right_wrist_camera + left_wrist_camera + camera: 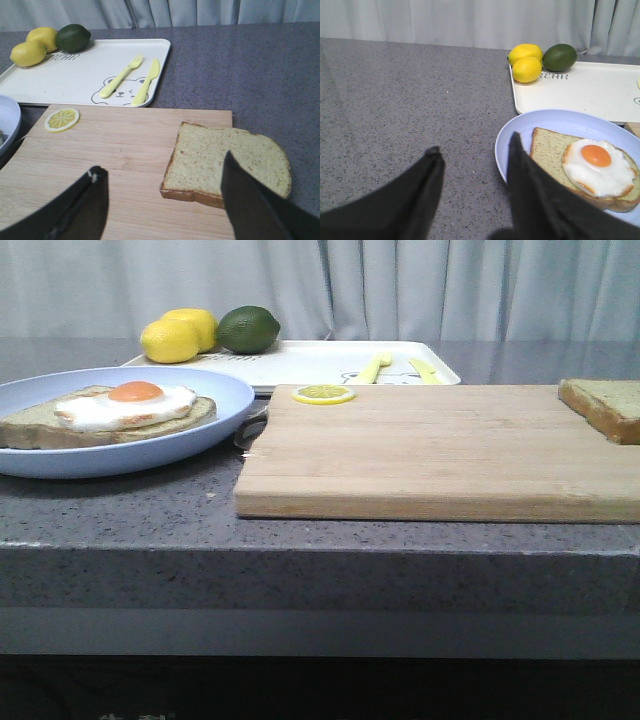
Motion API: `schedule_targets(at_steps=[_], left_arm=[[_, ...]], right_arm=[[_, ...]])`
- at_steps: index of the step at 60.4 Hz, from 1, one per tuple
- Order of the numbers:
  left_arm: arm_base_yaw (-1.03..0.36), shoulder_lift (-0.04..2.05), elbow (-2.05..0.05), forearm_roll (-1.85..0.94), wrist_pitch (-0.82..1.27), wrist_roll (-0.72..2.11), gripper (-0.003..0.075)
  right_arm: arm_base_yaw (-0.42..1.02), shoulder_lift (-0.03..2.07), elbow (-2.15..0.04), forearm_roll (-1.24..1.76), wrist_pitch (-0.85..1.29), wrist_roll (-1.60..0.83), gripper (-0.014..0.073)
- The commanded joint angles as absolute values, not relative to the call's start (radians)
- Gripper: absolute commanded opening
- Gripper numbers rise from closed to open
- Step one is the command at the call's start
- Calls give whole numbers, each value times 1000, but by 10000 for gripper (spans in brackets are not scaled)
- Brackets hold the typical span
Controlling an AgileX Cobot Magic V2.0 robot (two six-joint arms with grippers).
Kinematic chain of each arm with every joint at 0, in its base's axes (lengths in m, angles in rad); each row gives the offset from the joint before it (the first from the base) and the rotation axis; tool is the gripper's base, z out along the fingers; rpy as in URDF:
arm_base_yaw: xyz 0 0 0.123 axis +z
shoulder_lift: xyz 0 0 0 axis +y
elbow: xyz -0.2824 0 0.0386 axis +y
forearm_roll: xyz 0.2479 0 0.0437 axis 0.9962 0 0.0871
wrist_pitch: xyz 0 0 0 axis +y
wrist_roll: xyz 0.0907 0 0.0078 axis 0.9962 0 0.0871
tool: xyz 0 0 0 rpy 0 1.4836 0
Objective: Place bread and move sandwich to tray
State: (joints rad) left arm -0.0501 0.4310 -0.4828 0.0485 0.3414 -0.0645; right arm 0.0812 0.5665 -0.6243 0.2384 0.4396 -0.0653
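Observation:
The bread (605, 406) (225, 162) lies flat at the right end of the wooden cutting board (430, 450). The sandwich (115, 412) (592, 167), a slice topped with a fried egg, rests on the pale blue plate (215, 390) (555, 122) at the left. Behind them sits the white tray (320, 362) (80, 75) (590, 92). My left gripper (474, 150) is open above the counter, one finger over the plate's rim. My right gripper (162, 167) is open over the board, one finger in front of the bread. Neither gripper shows in the front view.
Two lemons (180, 335) and an avocado (248, 329) sit on the tray's left end, with a yellow fork (120, 77) and knife (147, 80) on its right part. A lemon slice (323, 394) (62, 119) lies at the board's far left corner. The counter's front edge runs close below.

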Motion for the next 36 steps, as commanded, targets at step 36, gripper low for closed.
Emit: schedule_targets(at_steps=[36], left_arm=[[-49,442,-521,50,254,-68,568]], right_arm=[[-152,1140,-1054,167,802,-64,594]])
